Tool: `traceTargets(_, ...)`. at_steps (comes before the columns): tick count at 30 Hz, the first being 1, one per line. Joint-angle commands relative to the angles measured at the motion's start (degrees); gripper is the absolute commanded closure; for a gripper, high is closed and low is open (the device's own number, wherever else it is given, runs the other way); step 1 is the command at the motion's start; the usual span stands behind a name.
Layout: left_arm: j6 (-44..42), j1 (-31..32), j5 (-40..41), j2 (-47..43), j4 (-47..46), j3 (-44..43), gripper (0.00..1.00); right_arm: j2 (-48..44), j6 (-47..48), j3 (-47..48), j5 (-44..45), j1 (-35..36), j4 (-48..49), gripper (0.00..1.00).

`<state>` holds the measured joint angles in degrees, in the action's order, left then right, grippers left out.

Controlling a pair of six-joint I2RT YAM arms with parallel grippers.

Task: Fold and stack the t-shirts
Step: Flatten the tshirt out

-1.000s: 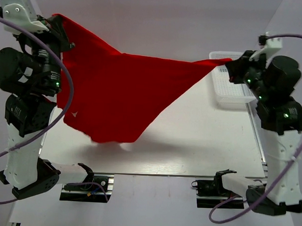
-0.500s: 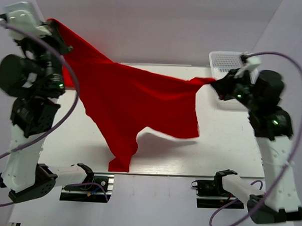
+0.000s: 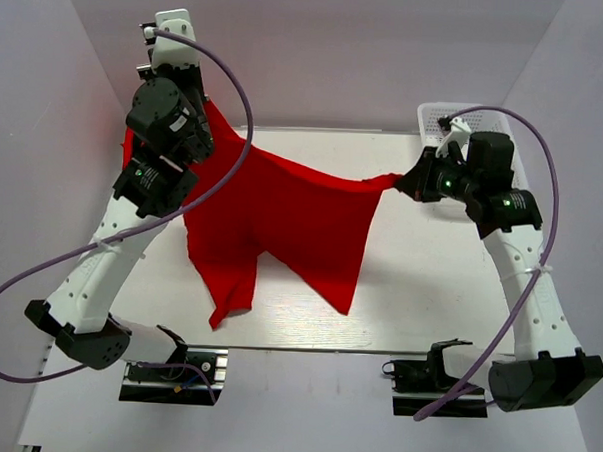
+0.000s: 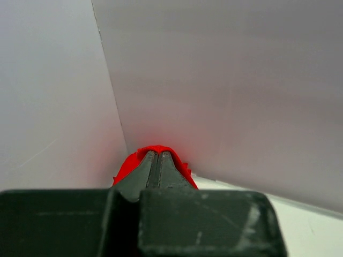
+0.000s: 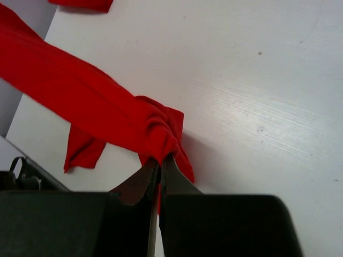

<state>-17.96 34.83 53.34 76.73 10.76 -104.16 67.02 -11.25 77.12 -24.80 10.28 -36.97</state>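
Note:
One bright red t-shirt (image 3: 282, 215) hangs stretched in the air between my two grippers, above the white table (image 3: 429, 292). My left gripper (image 3: 208, 112) is high at the back left, shut on one corner of the shirt; in the left wrist view red cloth (image 4: 155, 152) wraps over the closed tips. My right gripper (image 3: 402, 180) is at the right, shut on a bunched corner (image 5: 158, 134) of the shirt. The lower parts of the shirt hang down in two points toward the near table edge.
A white mesh basket (image 3: 436, 122) stands at the back right, partly behind my right arm. White walls enclose the table at the back and both sides. Two black fixtures (image 3: 171, 355) sit at the near edge.
Both arms have swung downward, carrying the shirt. The left gripper moved in from the far left. The shirt hangs narrower, with less spread.

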Motion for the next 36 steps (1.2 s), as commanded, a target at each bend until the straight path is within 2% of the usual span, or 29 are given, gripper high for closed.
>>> traceTargets(1, -2.44, -1.77, 1.25, 2.97, -7.95, 0.27, 1.00, 3.72, -2.02, 7.65, 6.76, -0.97, 6.81, 1.00)
traceTargets(4, -2.44, -3.88, -3.40, 8.59, -9.88, -4.01, 1.00, 10.04, -2.38, 14.97, 12.20, -1.58, 10.15, 1.00)
traceTargets(5, -2.44, -5.37, -4.81, 13.75, -10.76, -6.04, 1.00, 11.19, -2.55, 18.99, 12.92, -1.76, 11.03, 1.00)
traceTargets(6, -2.44, -6.17, -5.70, 16.67, -10.76, -8.67, 1.00, 15.81, -2.29, 23.64, 14.15, -1.76, 11.74, 1.00)
traceTargets(7, -3.39, -6.96, -8.32, 19.74, -11.55, -15.48, 1.00, 17.60, -2.20, 26.12, 15.38, -2.37, 13.66, 1.00)
traceTargets(8, -4.18, -8.62, -10.69, 26.39, -11.56, -19.90, 1.00, 22.92, -1.33, 34.94, 15.48, -2.46, 14.29, 1.00)
traceTargets(9, -4.98, -9.33, -10.71, 29.59, -11.56, -24.90, 1.00, 25.06, -0.63, 38.51, 15.39, -2.46, 14.73, 1.00)
traceTargets(10, -5.77, -9.95, -14.46, 31.01, -14.95, -29.39, 1.00, 28.83, -0.71, 41.85, 16.61, -2.72, 14.04, 1.00)
traceTargets(12, -4.20, -12.05, -20.60, 32.07, -16.65, -32.40, 1.00, 34.02, -0.80, 57.02, 16.89, -3.16, 12.55, 1.00)
traceTargets(13, -3.32, -12.07, -21.86, 32.08, -16.65, -37.12, 1.00, 35.70, -0.53, 59.26, 16.97, -3.51, 12.45, 1.00)
traceTargets(14, -3.31, -12.85, -23.62, 32.08, -18.22, -38.30, 1.00, 35.63, -0.79, 60.68, 17.06, -3.78, 15.67, 1.00)
traceTargets(15, -3.84, -12.86, -27.90, 31.38, -19.28, -38.31, 1.00, 32.76, -0.80, 58.60, 16.98, -4.13, 17.62, 1.00)
traceTargets(18, -3.84, -13.38, -31.36, 26.99, -18.95, -37.53, 1.00, 27.22, -0.36, 48.33, 17.68, -4.48, 26.32, 1.00)
traceTargets(22, -3.23, -13.38, -27.96, 19.79, -12.72, -28.49, 1.00, 21.58, 1.66, 41.21, 21.10, -5.10, 26.87, 1.00)
traceTargets(23, -1.75, -13.38, -25.24, 17.77, -8.43, -25.51, 1.00, 19.92, 1.93, 39.70, 21.11, -5.45, 26.25, 1.00)
traceTargets(24, 0.01, -13.38, -24.61, 12.01, -7.26, -15.82, 1.00, 19.20, 2.02, 35.68, 20.58, -5.45, 26.07, 1.00)
traceTargets(26, 2.57, -13.38, -21.64, 4.78, -7.25, -2.69, 1.00, 15.08, 2.36, 28.02, 19.70, -5.63, 26.51, 1.00)
traceTargets(27, 4.23, -12.77, -20.40, 1.44, -6.47, 8.94, 1.00, 13.93, 2.37, 21.99, 18.48, -5.80, 26.77, 1.00)
traceTargets(29, 18.69, -12.77, -17.15, -8.06, 0.97, 17.72, 1.00, 8.75, 1.84, 8.29, 18.29, -5.54, 26.86, 1.00)
traceTargets(30, 24.05, -12.77, -17.13, -11.13, 7.80, 26.90, 1.00, 7.43, 1.75, 4.39, 16.47, -5.62, 27.47, 1.00)
traceTargets(31, 34.03, -12.77, -18.78, -14.21, 10.74, 31.51, 1.00, 4.29, 0.97, 0.44, 16.71, -5.63, 27.74, 1.00)
traceTargets(32, 39.96, -12.77, -23.24, -19.98, 13.90, 35.74, 1.00, 1.21, -2.43, -11.17, 16.88, -5.63, 27.74, 1.00)
traceTargets(33, 42.97, -12.77, -27.20, -22.48, 16.19, 44.05, 1.00, -1.87, -3.25, -15.21, 15.93, -5.63, 28.61, 1.00)
traceTargets(34, 44.74, -12.77, -30.54, -24.50, 18.22, 47.17, 1.00, -3.29, -5.17, -18.64, 15.83, -5.63, 28.80, 1.00)
traceTargets(35, 50.33, -12.77, -36.23, -25.65, 21.72, 49.21, 1.00, -6.09, -9.63, -29.38, 15.14, -5.63, 28.88, 1.00)
traceTargets(36, 52.65, -12.07, -38.47, -27.06, 25.41, 52.53, 1.00, -8.90, -10.46, -32.70, 14.61, -5.54, 29.32, 1.00)
